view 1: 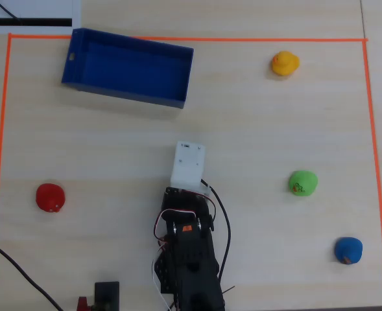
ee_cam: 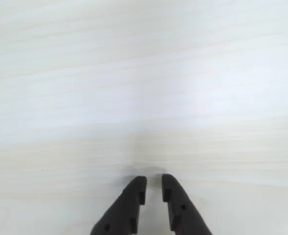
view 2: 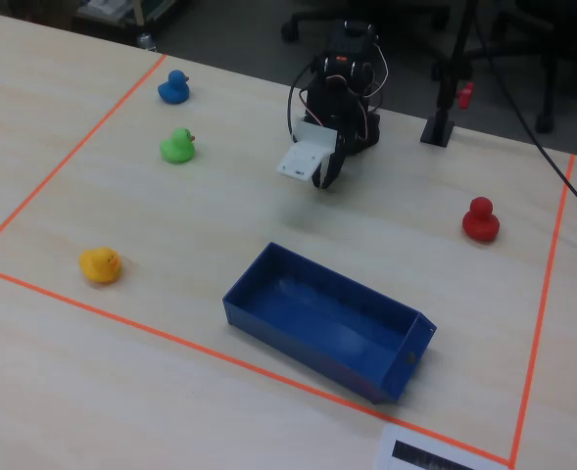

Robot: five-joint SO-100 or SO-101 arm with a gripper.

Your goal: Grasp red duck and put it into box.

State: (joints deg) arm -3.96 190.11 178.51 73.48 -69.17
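Note:
The red duck (view 1: 50, 197) sits on the pale wooden table at the left in the overhead view and at the right in the fixed view (view 2: 480, 220). The blue open box (view 1: 122, 94) lies empty at the top left, in the fixed view (view 2: 298, 338) near the front. My gripper (ee_cam: 153, 182) hangs just above bare table with only a narrow slit between the black jaws and nothing between them. In the overhead view it is hidden under the white camera mount (view 1: 188, 165). It is far from both duck and box.
A yellow duck (view 1: 285, 63), a green duck (view 1: 303, 183) and a blue duck (view 1: 348, 250) stand on the right side. Orange tape (view 1: 178, 39) frames the work area. A black stand (view 1: 106, 295) sits by the arm's base.

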